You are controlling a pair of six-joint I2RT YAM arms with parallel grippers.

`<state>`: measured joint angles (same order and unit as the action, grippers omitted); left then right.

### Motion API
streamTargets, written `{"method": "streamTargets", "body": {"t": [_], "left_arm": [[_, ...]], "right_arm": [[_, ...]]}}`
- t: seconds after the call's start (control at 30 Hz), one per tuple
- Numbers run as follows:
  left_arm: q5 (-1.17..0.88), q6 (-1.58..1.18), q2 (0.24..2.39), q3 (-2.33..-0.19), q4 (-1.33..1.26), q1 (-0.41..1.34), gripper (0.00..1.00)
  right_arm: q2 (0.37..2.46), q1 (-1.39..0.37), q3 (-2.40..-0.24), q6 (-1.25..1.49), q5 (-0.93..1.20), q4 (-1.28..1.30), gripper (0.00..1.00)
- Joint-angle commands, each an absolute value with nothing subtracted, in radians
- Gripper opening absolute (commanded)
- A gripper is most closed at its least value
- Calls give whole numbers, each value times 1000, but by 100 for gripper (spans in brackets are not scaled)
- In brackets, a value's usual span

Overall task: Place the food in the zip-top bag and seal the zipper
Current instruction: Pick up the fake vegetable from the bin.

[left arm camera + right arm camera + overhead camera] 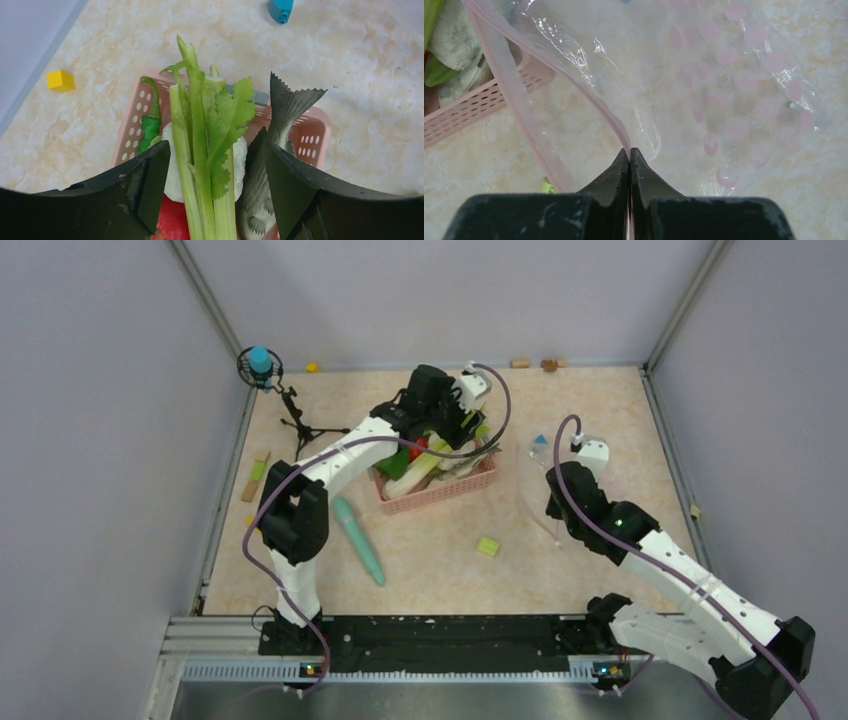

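Left gripper (pixel 217 150) hung wide open over the basket (pixel 131 115) at the lower centre of my wrist view. Its fingers (pixel 145 185) stood either side of the green stalk (pixel 196 150) and gripped nothing. Under the stalk lay the cauliflower (pixel 241 160) and tomato (pixel 172 222), with a pepper (pixel 149 127) left and a fish (pixel 282 107) right. My right gripper (pixel 630 152) was pinched shut on the bag (pixel 734 90) at its mouth, where the zipper (pixel 506 85) ran to the upper left, its strips parted. That bag sat just right of the basket.
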<state>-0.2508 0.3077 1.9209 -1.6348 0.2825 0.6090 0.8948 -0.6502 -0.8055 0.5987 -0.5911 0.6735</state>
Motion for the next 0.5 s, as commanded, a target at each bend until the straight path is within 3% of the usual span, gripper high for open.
{"method": "streamTargets", "body": {"t": [0.0,0.27,0.47], "left_arm": [[-257,333,1974,-1730,309,606,75],[-173,278,2103,-1826,290,607,75],[-100,262,2155,-1877,301,609,66]], "right_arm": [[867,-637,-800,572,-575,644,0],[845,-637,-783,558,-574,630,0],[838,-637,-774,536,-566,614,0]]}}
